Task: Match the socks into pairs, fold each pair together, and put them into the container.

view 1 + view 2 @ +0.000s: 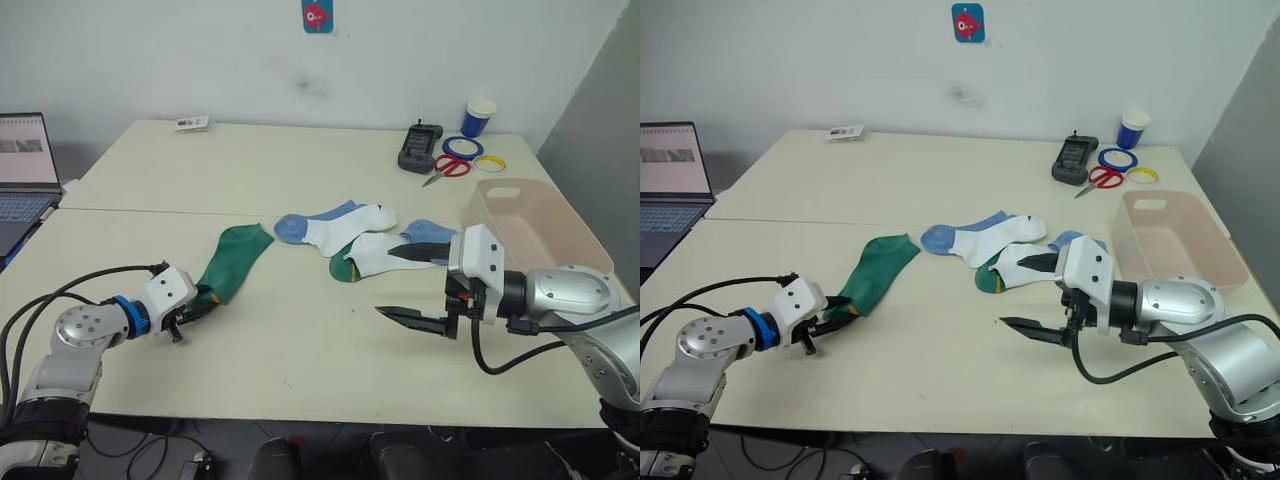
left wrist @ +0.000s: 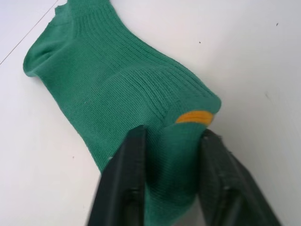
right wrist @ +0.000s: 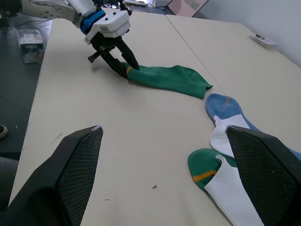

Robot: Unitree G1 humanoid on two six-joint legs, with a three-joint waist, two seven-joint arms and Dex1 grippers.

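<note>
The left gripper (image 1: 193,312) is pinching the toe end of the green sock (image 1: 232,257), whose long axis is running from that gripper toward the heap of socks (image 1: 355,240). The second green sock (image 3: 203,168) is lying at the heap's near edge, partly under a white one. The right gripper (image 1: 412,285), jaws spread and empty, is hovering just beside the heap, nearer it than the left. The pink tub (image 1: 558,225) is sitting to the right of the heap.

On the table (image 1: 300,360), a lone sock (image 1: 232,260) stretches from the left gripper (image 1: 190,314) toward the centre, where five socks (image 1: 352,238) overlap left of the container (image 1: 535,225) at the right edge, with cup (image 1: 479,116), tape rings (image 1: 463,147), scissors (image 1: 447,168) behind it.
</note>
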